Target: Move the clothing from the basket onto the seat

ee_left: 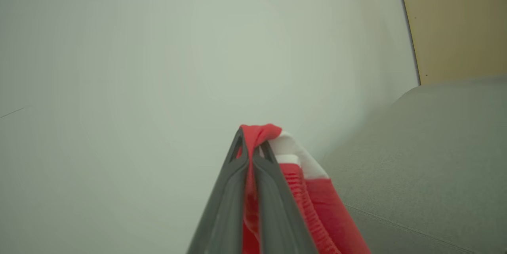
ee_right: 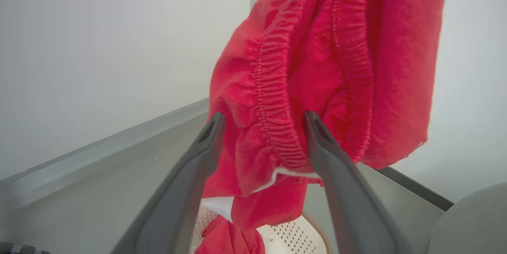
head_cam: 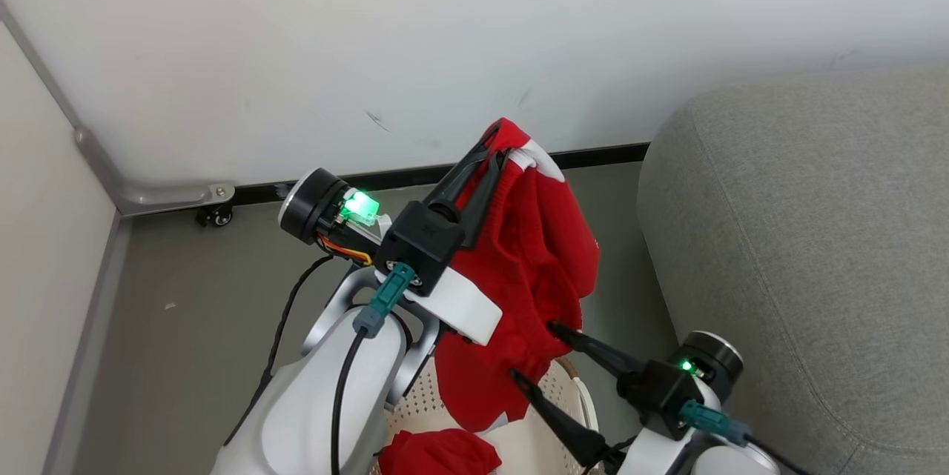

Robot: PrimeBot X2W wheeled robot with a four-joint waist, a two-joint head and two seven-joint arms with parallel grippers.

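Grey floor (head_cam: 185,327): we see it along the left, running up to a pale wall (head_cam: 445,30) with a dark skirting strip.
Left gripper (head_cam: 500,145): our two long dark fingers are pressed together on the top edge of a soft bright red fabric garment with white trim (head_cam: 541,253), raised against the wall. In the left wrist view the gripper (ee_left: 252,141) pinches a red fold, and white trim shows just right of the fingers.
Held garment: it hangs from that grip, above the basket and clear of the seat. Its lower end drops in front of the basket's rim.
Basket: the cream-white perforated plastic laundry basket (head_cam: 422,404) sits on the floor below our arms, near the seat's left side.
Second garment: another red fabric piece (head_cam: 437,453) lies inside the basket, and we see it (ee_right: 225,240) in the right wrist view too.
Right gripper (head_cam: 532,349): our fingers are spread apart. In the right wrist view the gripper (ee_right: 264,117) has the hanging garment's gathered red hem (ee_right: 309,67) between them. We cannot tell whether they touch it.
Seat: the large light grey upholstered sofa seat (head_cam: 801,238) takes up the right side, with no red fabric on it.
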